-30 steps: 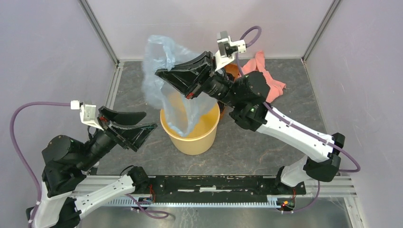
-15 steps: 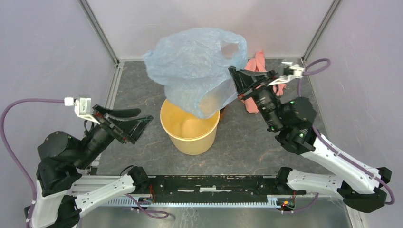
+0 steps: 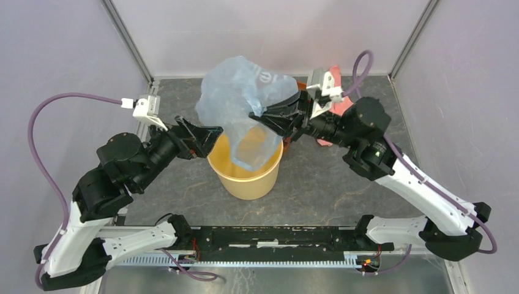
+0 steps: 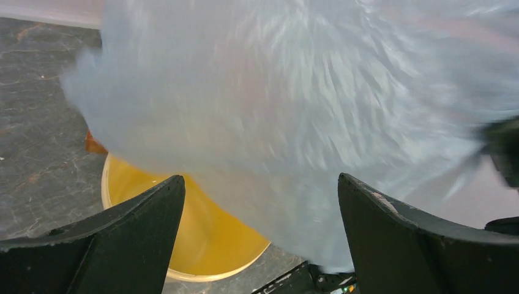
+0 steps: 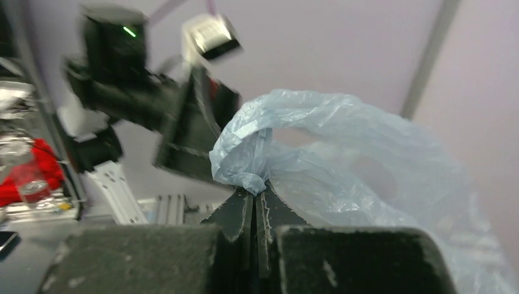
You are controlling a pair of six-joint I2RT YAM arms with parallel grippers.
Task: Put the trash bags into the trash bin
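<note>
Hanging bag (image 3: 238, 92) over bin (image 3: 246, 185), none of it inside; right jaws pinching its handle, left jaws wide, empty; release pending.

REMOTE VIEW: On my screens the trash bag (image 3: 242, 101) is a pale blue-grey film, milky where it crinkles, and the tan-yellow of the trash bin (image 3: 245, 180) shows through its lower folds. I read the table (image 3: 318, 184) as dark grey stone-pattern, threaded with pale and rusty veins. Both arms wear white shells over black joints. The left gripper (image 3: 205, 139) and right gripper (image 3: 260, 116) are matt black (scuffed pale along the edges in my wrist views), and each has a purple cable (image 3: 79, 94). A salmon-pink cloth (image 3: 341, 107) and a sliver of orange tray (image 4: 92, 144) add warm notes. The walls (image 3: 61, 61) are flat lilac-grey, framed in silver rails (image 3: 126, 40).
</note>
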